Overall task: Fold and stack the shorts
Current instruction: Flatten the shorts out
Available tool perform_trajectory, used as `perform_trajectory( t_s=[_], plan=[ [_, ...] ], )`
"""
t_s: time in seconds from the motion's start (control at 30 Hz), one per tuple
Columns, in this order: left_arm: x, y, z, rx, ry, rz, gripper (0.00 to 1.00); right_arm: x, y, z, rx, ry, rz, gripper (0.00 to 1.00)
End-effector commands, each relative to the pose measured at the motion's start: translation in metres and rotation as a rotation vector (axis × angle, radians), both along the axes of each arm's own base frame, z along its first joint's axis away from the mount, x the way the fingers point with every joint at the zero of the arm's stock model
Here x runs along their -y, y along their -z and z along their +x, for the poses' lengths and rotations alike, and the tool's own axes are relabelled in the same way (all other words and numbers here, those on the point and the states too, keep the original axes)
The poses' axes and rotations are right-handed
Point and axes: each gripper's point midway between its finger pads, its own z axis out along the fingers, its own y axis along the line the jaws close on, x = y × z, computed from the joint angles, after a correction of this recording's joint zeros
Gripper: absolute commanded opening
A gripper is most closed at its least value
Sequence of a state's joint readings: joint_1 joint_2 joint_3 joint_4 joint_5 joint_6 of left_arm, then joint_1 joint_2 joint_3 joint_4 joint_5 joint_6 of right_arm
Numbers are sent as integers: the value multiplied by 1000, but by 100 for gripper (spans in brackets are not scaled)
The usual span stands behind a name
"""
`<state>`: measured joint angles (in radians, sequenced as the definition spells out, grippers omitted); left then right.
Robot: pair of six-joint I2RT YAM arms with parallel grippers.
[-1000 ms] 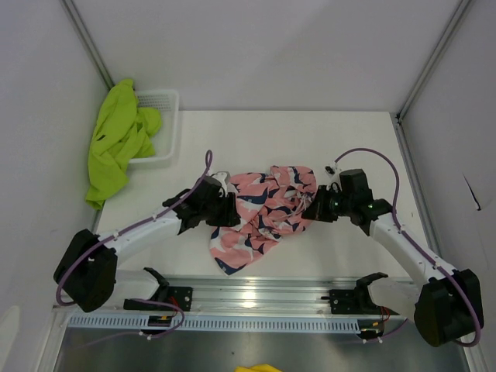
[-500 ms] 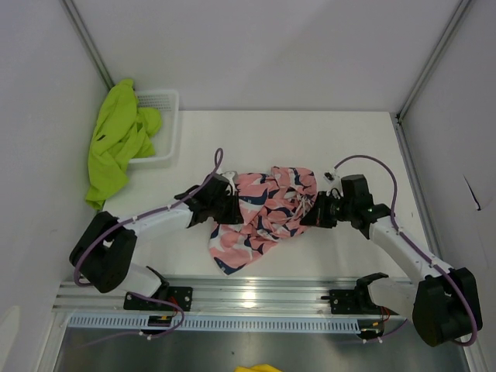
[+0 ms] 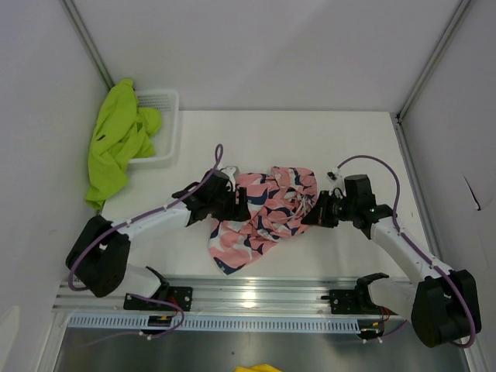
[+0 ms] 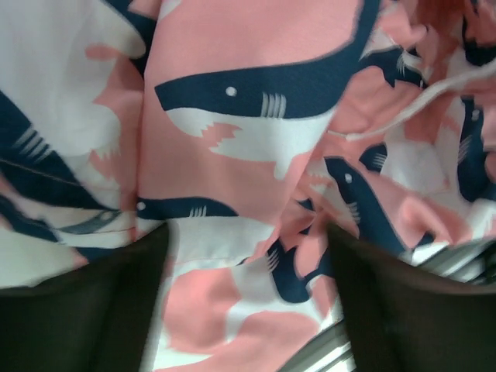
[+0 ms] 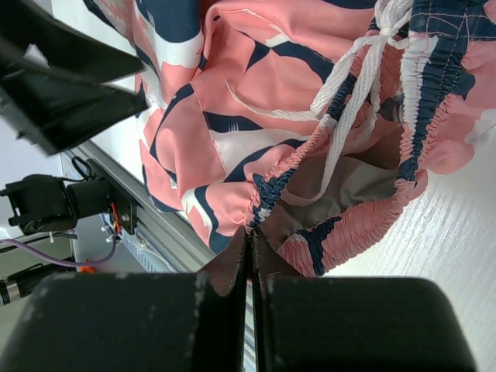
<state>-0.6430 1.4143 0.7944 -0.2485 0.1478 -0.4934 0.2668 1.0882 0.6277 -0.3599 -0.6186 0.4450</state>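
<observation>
Pink shark-print shorts (image 3: 267,208) crumpled on surface (image 3: 349,147) – right pincer (image 3: 312,215) clenched on waistband (image 5: 273,180), left pincer (image 3: 240,208) spread over cloth. Risk: left grabs several layers – fold bunches.

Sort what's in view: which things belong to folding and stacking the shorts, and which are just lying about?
Part of the job:
pink shark-print shorts
lime green shorts

Lying about:
white mesh basket, partly under the green pair
small yellow thing at the bottom edge, too cropped to identify
</observation>
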Motion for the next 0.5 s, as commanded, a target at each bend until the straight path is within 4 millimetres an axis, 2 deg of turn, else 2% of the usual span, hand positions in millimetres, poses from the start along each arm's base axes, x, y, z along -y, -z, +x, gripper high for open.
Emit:
perform_trajectory(
  t_s=[0.0, 0.2, 0.47],
  plan=[
    [-7, -37, -3, 159, 32, 10, 98, -2, -10, 3, 38, -7, 31, 0],
    [-21, -33, -9, 202, 35, 105, 99, -2, -12, 7, 40, 5, 35, 0],
    [-14, -11, -4, 204, 64, 262, 99, -4, -17, 9, 39, 8, 46, 1]
  ],
)
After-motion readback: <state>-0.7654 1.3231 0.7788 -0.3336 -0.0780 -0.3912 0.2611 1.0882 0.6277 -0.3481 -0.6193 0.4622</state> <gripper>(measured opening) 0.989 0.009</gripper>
